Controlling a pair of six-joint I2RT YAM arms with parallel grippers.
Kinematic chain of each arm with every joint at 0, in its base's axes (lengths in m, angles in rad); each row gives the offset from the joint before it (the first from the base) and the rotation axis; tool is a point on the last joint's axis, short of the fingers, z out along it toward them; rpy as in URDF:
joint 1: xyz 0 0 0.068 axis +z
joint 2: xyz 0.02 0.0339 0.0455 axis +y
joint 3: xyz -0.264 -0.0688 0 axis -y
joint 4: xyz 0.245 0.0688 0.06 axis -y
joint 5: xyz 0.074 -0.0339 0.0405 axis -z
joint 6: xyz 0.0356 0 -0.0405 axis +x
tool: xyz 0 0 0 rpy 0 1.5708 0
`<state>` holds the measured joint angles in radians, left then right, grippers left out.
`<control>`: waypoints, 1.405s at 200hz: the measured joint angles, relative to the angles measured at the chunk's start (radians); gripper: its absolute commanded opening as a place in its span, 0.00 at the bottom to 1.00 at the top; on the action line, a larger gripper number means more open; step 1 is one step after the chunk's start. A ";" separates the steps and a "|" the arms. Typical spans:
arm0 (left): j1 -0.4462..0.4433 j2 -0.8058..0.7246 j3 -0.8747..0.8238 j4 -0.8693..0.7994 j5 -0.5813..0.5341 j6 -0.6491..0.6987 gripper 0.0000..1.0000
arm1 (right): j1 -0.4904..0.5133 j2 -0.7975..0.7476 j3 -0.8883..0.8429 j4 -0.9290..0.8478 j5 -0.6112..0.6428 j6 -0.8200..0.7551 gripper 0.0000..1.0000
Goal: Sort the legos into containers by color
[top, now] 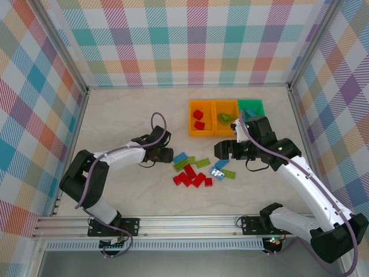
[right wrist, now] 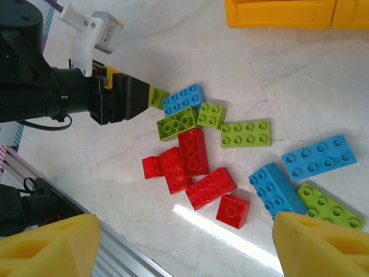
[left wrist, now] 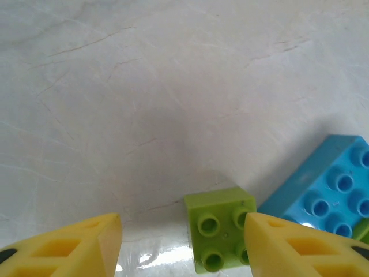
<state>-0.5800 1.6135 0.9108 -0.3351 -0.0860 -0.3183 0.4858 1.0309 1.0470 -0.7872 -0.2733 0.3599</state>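
Note:
Loose legos lie mid-table in a pile: red ones [right wrist: 199, 167], lime ones [right wrist: 245, 134] and light blue ones [right wrist: 314, 157]. My left gripper [left wrist: 183, 245] sits low at the pile's left edge [top: 164, 154], its yellow fingers [left wrist: 75, 248] apart around a small lime square brick [left wrist: 219, 236]. That brick lies on the table against the right finger, with a gap to the left finger. A blue brick [left wrist: 328, 193] lies just beyond it. My right gripper [right wrist: 184, 248] hangs open and empty above the pile's right side [top: 223, 151]. The containers stand at the back: two orange bins [top: 193, 124] [top: 235, 115] and a green bin [top: 253, 104].
The left orange bin holds red bricks [top: 198, 119], and the middle bin holds a lime brick [top: 225, 118]. An aluminium rail [top: 190, 222] runs along the near table edge. Checked walls enclose the table on three sides.

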 measured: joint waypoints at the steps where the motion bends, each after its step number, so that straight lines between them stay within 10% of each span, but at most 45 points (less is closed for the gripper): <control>1: 0.000 0.002 0.000 0.000 0.001 -0.002 0.58 | 0.000 0.000 0.000 0.000 0.000 0.000 0.79; 150: 0.014 0.134 0.051 0.203 0.179 -0.071 0.53 | 0.000 0.019 -0.006 0.015 -0.008 0.003 0.79; 227: -0.019 0.070 0.017 0.230 0.173 -0.053 0.72 | 0.000 0.020 -0.006 0.020 -0.008 0.006 0.80; 281: -0.027 0.192 0.111 0.183 0.113 -0.055 0.60 | 0.000 0.019 -0.023 0.022 -0.008 0.010 0.80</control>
<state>-0.6071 1.8053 1.0214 -0.1520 0.0269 -0.3737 0.4858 1.0504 1.0237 -0.7654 -0.2810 0.3698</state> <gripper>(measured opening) 0.613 0.798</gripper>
